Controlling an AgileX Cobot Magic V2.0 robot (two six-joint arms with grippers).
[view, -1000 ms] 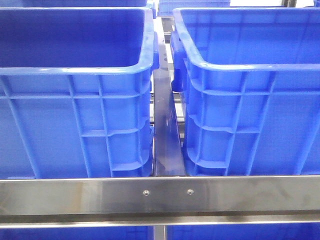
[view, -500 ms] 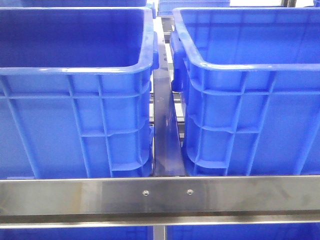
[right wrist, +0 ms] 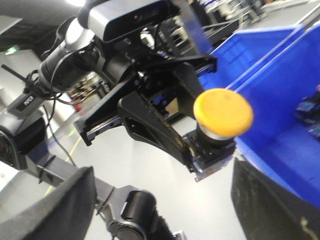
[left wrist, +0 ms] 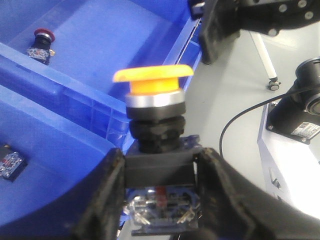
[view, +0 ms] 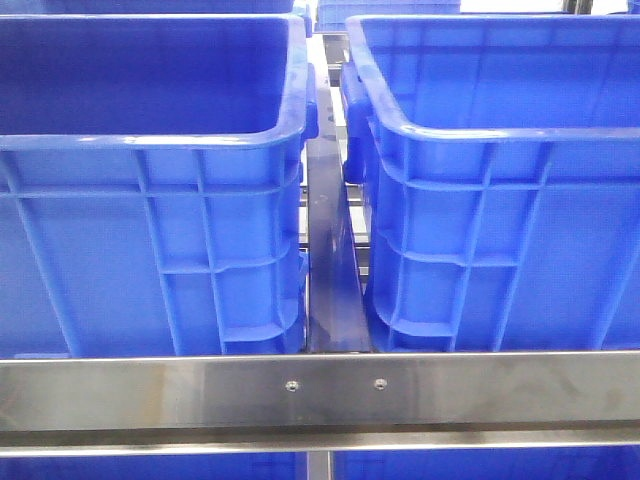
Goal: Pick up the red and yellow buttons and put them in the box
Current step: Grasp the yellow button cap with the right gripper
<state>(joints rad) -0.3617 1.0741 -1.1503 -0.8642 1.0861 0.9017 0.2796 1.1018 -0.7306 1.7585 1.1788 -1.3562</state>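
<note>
In the left wrist view my left gripper (left wrist: 161,161) is shut on the black base block of the yellow button (left wrist: 152,80), whose orange-yellow cap points away from the fingers. It hangs in the air by a blue crate's rim (left wrist: 75,95). The red button (left wrist: 42,35) lies on the floor of the farther crate. In the right wrist view my right gripper (right wrist: 160,200) is open and empty, and it looks at the left arm holding the yellow button (right wrist: 222,111) beside a blue crate (right wrist: 285,85). The front view shows neither gripper nor button.
Two big blue crates (view: 150,140) (view: 500,130) stand side by side behind a steel rail (view: 320,390), with a narrow gap between them. A dark contact block (left wrist: 10,165) lies in the nearer crate. Grey floor, a cable and a white stand (left wrist: 290,150) lie beyond.
</note>
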